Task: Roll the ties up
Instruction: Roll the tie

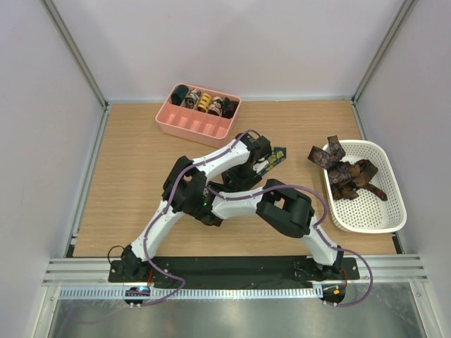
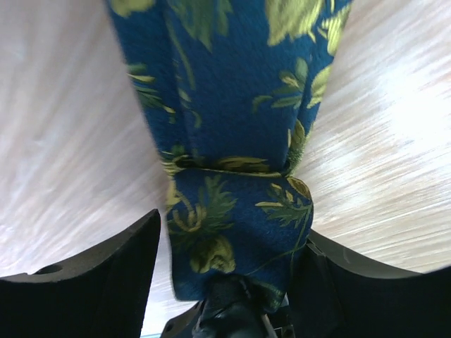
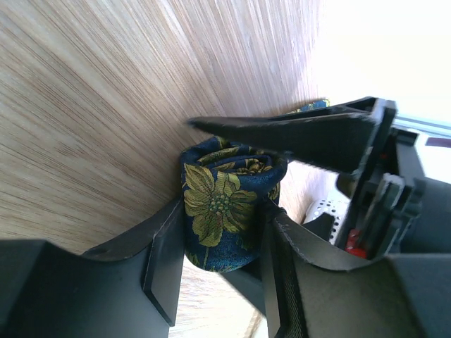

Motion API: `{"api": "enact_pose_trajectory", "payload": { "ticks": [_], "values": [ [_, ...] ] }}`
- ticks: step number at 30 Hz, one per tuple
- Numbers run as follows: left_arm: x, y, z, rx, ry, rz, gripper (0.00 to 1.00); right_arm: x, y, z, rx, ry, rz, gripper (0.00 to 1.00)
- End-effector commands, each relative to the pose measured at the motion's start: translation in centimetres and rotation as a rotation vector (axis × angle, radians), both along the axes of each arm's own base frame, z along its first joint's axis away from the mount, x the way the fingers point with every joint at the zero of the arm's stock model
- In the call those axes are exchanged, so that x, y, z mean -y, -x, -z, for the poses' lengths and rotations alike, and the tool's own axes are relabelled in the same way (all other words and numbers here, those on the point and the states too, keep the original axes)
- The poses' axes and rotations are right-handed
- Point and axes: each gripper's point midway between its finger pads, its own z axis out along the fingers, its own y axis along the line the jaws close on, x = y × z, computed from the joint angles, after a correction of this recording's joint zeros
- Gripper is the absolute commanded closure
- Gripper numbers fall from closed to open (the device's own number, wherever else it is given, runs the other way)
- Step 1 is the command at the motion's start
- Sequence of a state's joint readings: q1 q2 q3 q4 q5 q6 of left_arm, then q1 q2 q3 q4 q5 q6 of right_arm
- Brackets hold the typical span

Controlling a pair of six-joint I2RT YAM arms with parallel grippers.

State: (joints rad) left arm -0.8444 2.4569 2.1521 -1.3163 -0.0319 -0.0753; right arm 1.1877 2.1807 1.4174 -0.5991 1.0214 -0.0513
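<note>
My right gripper (image 3: 222, 222) pinches the rolled end of the navy tie (image 3: 225, 176), a pad pressed on each side of the coil. My left gripper (image 2: 232, 232) stands spread around that coil, one finger (image 2: 113, 267) clear of the cloth and the other against it. The unrolled length lies on the wooden table (image 1: 127, 176). Right of the navy tie, a white basket (image 1: 373, 211) holds loose ties (image 1: 349, 174). Beyond it, leftward, a pink tray (image 1: 190, 127) holds rolled ties (image 1: 204, 103).

Overhead; wrists close, likely same tie (image 2: 232, 141)
</note>
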Motion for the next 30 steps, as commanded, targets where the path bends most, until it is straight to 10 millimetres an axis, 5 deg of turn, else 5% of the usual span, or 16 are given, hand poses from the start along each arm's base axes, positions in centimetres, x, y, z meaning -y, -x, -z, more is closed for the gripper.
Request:
{"api": "enact_pose_trajectory", "payload": {
  "ticks": [1, 7, 12, 17, 23, 30],
  "values": [
    [0.0, -0.8, -1.5, 0.033, -0.008, 0.016, 0.32, -0.8, 1.4, 1.7, -0.126, -0.103, -0.004, 0.79],
    [2.2, -3.5, -4.5, 0.182, 0.108, 0.025, 0.31, -1.2, 1.8, 1.8, -0.15, -0.127, -0.016, 0.79],
    [4.0, -5.7, -8.9, 0.328, 0.242, 0.029, 0.17, -1.5, 2.1, 1.7, -0.162, -0.152, -0.024, 0.79],
    [4.0, -7.5, -13.5, 0.512, 0.331, -0.019, 0.14, -1.5, 2.4, 1.7, -0.176, -0.177, -0.031, 0.81],
    [1.7, -9.2, -19.3, 0.735, 0.418, -0.13, 0.06, -2.3, 2.7, 1.0, -0.205, -0.271, -0.05, 0.82],
    [-4.1, -9.7, -23.8, 0.994, 0.441, -0.354, 0.0, -2.8, 3.6, 0.1, -0.312, -0.449, -0.086, 0.81]
  ]
}}
